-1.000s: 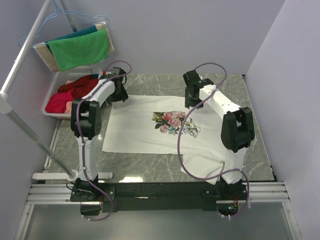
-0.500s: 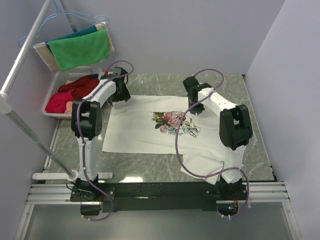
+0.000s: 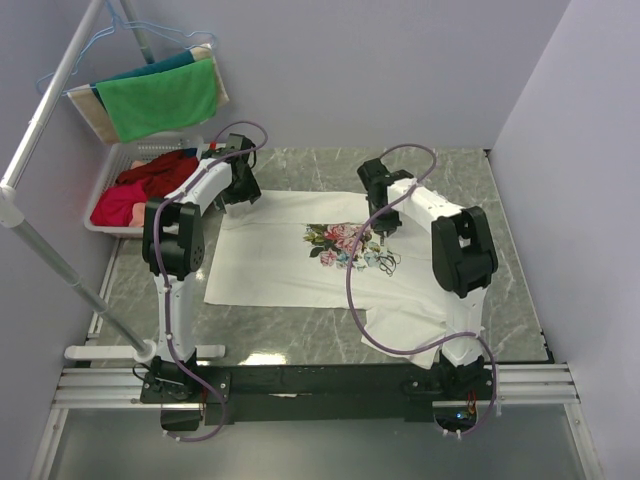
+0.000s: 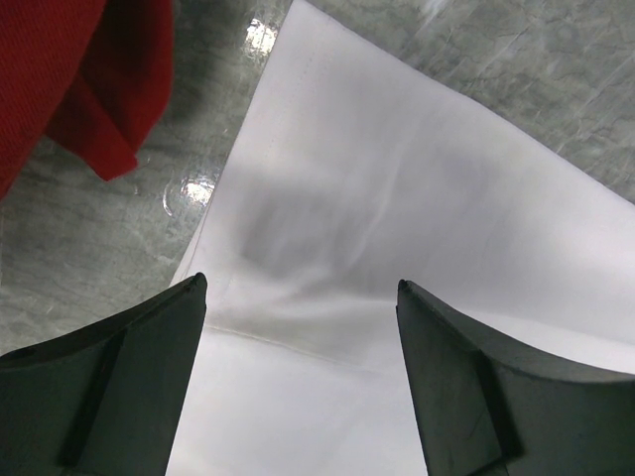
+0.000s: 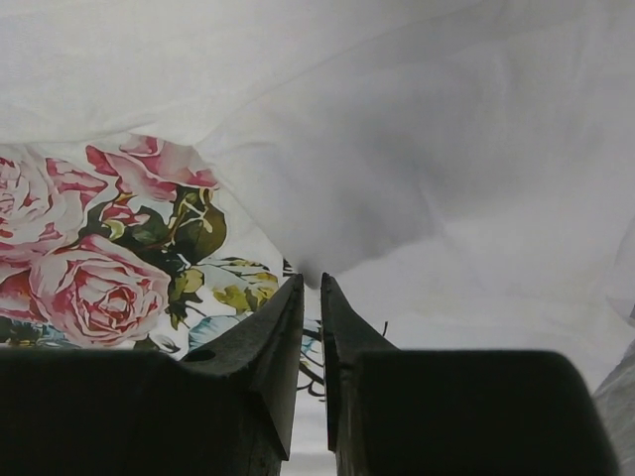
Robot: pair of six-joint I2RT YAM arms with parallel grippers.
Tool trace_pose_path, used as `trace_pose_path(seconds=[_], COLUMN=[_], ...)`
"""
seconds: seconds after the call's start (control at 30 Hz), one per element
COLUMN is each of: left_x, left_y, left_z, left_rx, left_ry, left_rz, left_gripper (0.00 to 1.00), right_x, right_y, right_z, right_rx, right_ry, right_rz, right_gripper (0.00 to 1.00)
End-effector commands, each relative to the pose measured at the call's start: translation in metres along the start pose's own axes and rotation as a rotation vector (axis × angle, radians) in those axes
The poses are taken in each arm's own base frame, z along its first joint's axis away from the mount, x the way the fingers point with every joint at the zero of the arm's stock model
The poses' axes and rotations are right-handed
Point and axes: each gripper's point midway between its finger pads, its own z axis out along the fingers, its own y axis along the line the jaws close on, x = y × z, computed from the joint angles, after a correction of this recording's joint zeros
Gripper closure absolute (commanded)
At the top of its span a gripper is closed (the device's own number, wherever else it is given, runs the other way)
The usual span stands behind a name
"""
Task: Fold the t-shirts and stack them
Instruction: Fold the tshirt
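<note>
T-shirt (image 3: 290, 255): white, spread flat on the grey marble table (image 3: 300, 325), rose print (image 5: 89, 288) facing up, reaching from under the left tool (image 4: 298, 288) across to under the right tool (image 5: 311, 283).

Left tool: released, 2 dark fingers (image 4: 99, 397) wide apart, hovering just above the cloth. Directly below and between them, a seamed edge of the shirt with a faint crease. Ahead of the tips, plain white cloth running out to a corner. Beyond the left finger, bare table, then a fold of red cloth (image 4: 89, 79), apart from the shirt.

Right tool: clenched, only a thin slit between the 2 fingers, tips empty, just above the shirt's white cloth. Left of the tips, pink roses and green leaves of the print, partly covered by a white fold. Ahead and to the right of them, plain white cloth, softly rumpled.

From above: both tools low over the shirt, well apart, print between them and much nearer the right tool.
</note>
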Motion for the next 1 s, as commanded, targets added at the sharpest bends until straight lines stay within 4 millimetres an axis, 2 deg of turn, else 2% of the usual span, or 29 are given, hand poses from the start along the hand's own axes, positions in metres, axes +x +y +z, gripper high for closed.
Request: trace_pose_path(seconds=[0.0,0.33,0.47,0.57,0.8,0.97], left_x=[-0.013,-0.015,-0.018,-0.017,-0.015,-0.015], left_y=[-0.009,-0.012,-0.014,-0.013,-0.012,-0.012], left_z=[-0.008,-0.005,-0.007,-0.005,-0.006,-0.005], left_rx=[0.029,0.033,0.037,0.037,0.036,0.035], left_ry=[-0.035,-0.032,-0.038,-0.034,-0.034,-0.035], left_rz=[0.008,0.013,0.014,0.013,0.015,0.016], left_gripper=[0.17,0.17,0.17,0.17,0.17,0.17], right_x=[0.008,0.004,-0.008,-0.012,-0.023,-0.038], right_y=[0.003,-0.005,-0.011,-0.018,-0.029,-0.024], right_z=[0.008,0.019,0.01,0.007,-0.009,-0.031], right_rx=[0.022,0.085,0.097,0.108,0.121,0.007], right_ry=[0.035,0.054,0.02,0.015,-0.034,-0.066], right_rz=[-0.025,0.005,0.034,0.053,0.087,0.128], right_gripper=[0.8,0.81,0.85,1.0,1.0,1.0])
